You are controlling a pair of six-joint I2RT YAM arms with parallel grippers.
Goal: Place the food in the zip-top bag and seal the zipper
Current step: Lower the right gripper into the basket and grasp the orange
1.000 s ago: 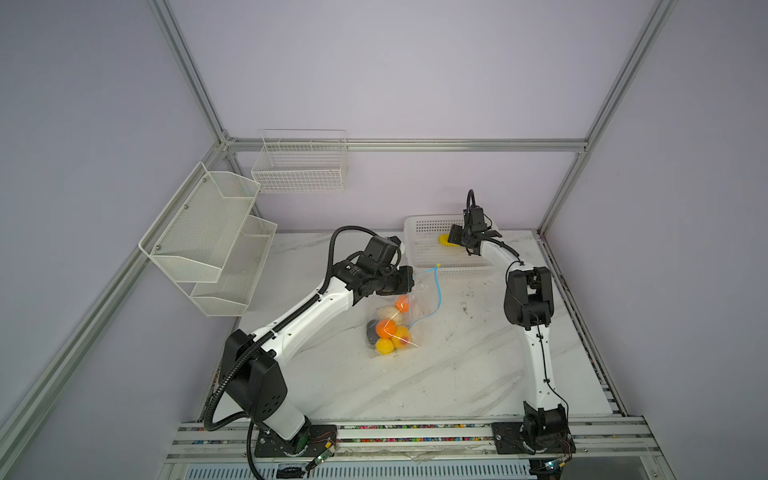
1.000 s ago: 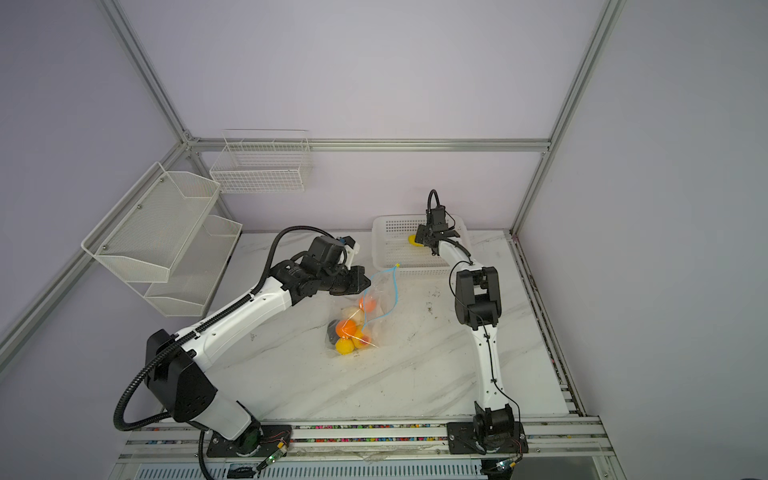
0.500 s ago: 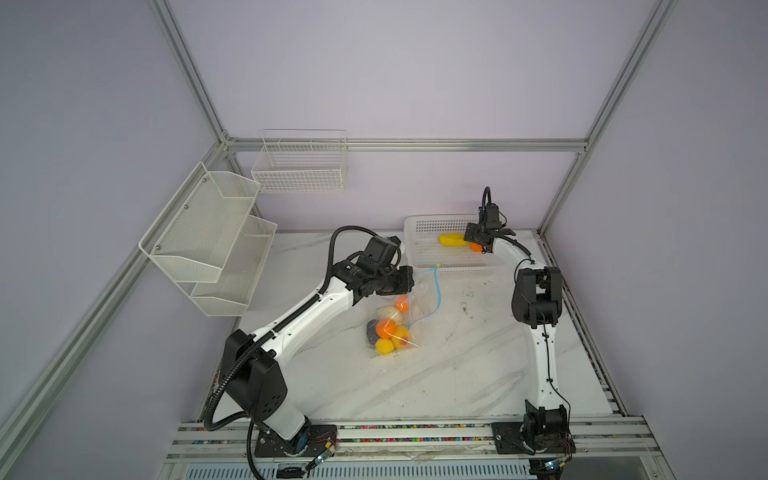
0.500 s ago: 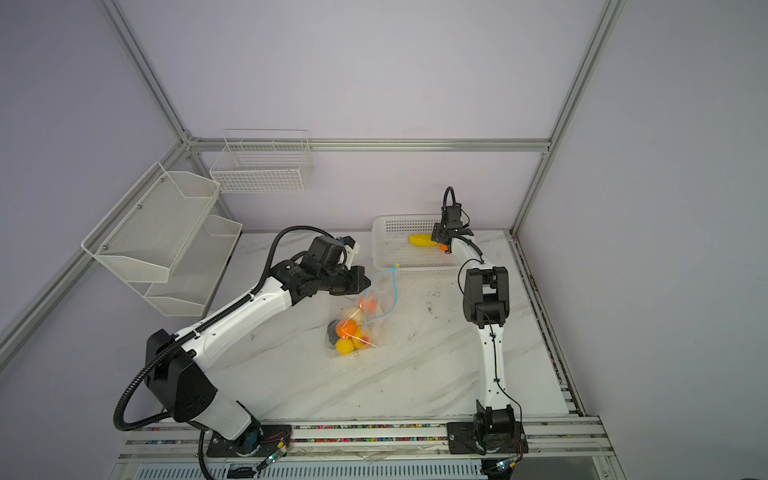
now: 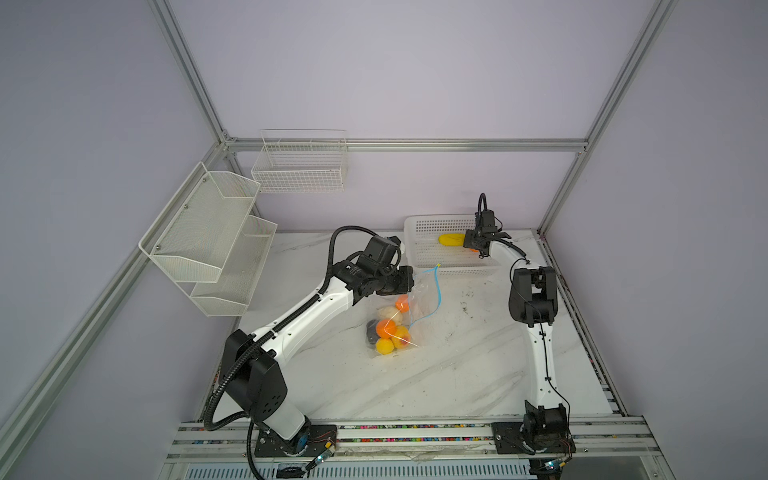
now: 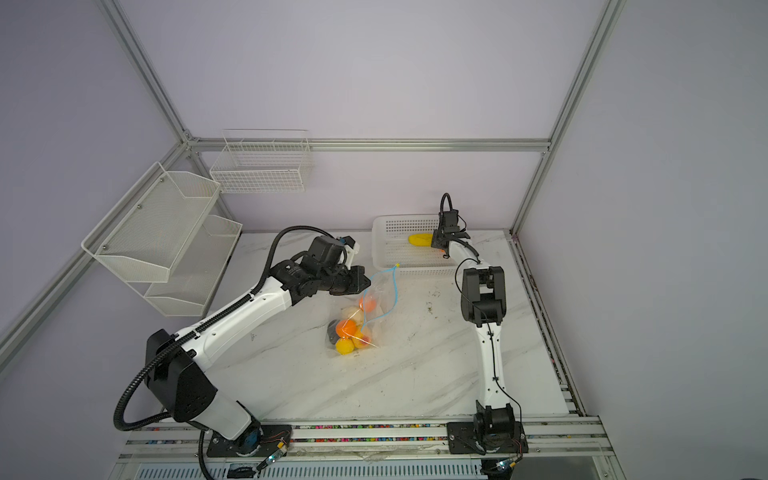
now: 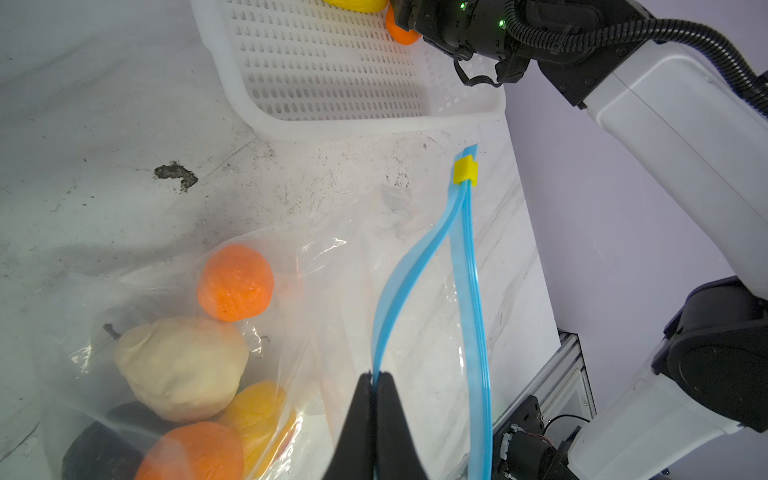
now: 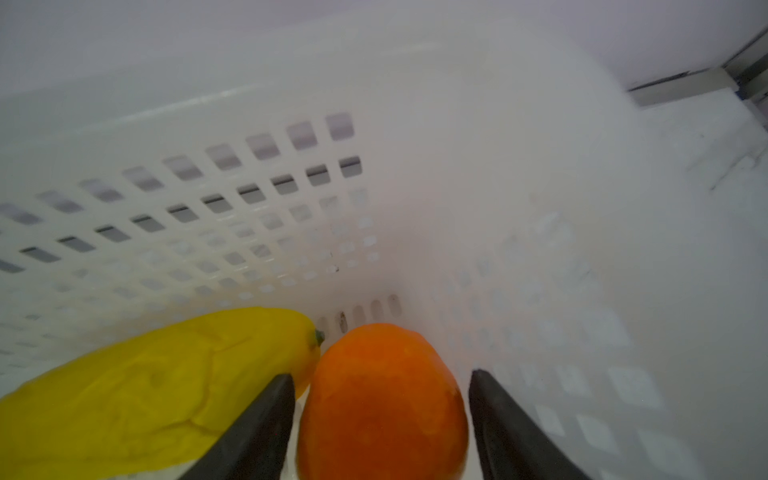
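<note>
"The zip-top bag, where is it lying?"

"Mid-bench, with its mouth gaping. My left pincer is pinching one lip of the blue zipper and lifting it. The yellow slider is sitting at the far end."

"How much of the food is in?"

"I am counting six pieces inside. Two are waiting in the white basket at the back: a loose orange ball and a long yellow fruit. My right pincer is standing wide astride that ball, jaws apart. Sealing is not yet begun."

"Anything crowding you?"

"The long yellow fruit is lying just beside one finger, and the basket's corner wall is sitting close behind the ball. Wire racks are hanging on the left wall, well apart."
</note>
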